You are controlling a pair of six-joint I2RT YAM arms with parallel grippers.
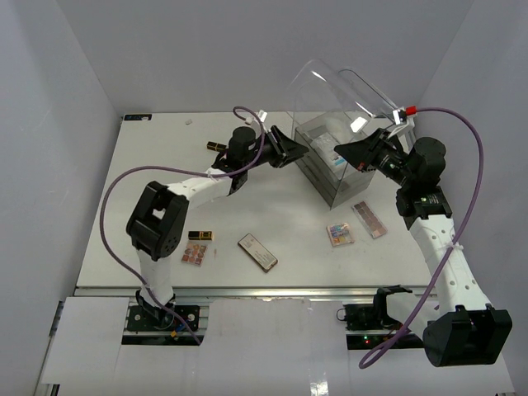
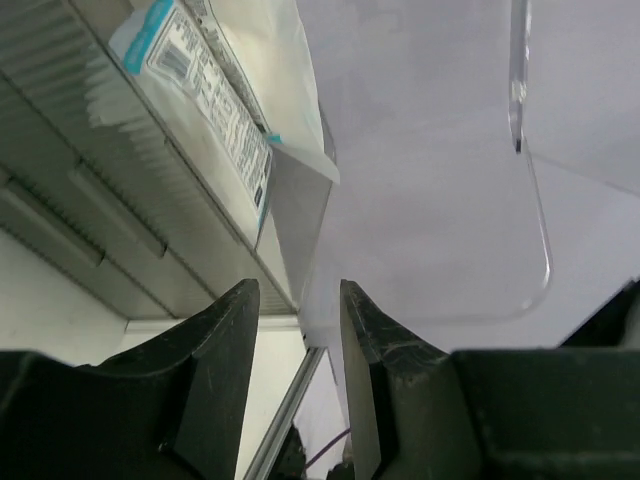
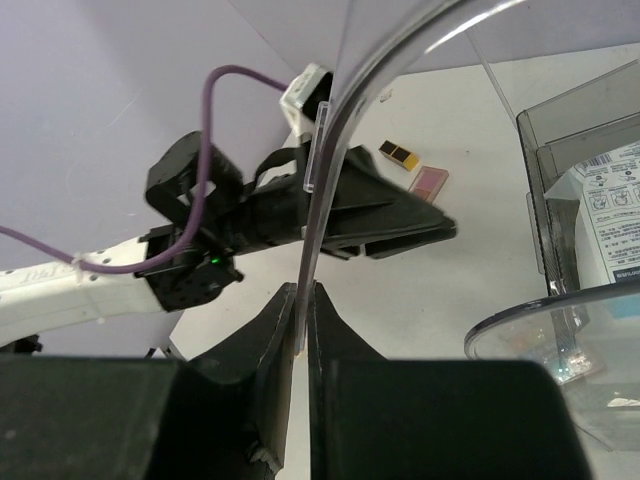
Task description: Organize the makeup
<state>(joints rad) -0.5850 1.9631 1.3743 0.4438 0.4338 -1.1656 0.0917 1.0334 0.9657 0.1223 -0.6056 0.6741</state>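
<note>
A white packet with blue print lies in the top tray of the clear acrylic drawer box; it also shows in the left wrist view and the right wrist view. My left gripper is open and empty just left of the box. My right gripper is shut on the edge of the box's raised clear lid. On the table lie two lipsticks, a pink palette, a long pale compact, a multicolour palette and a long pink palette.
The clear lid stands tilted up over the box, toward the back wall. A small pink item lies beside the far lipstick. White walls close in the table on the left, back and right.
</note>
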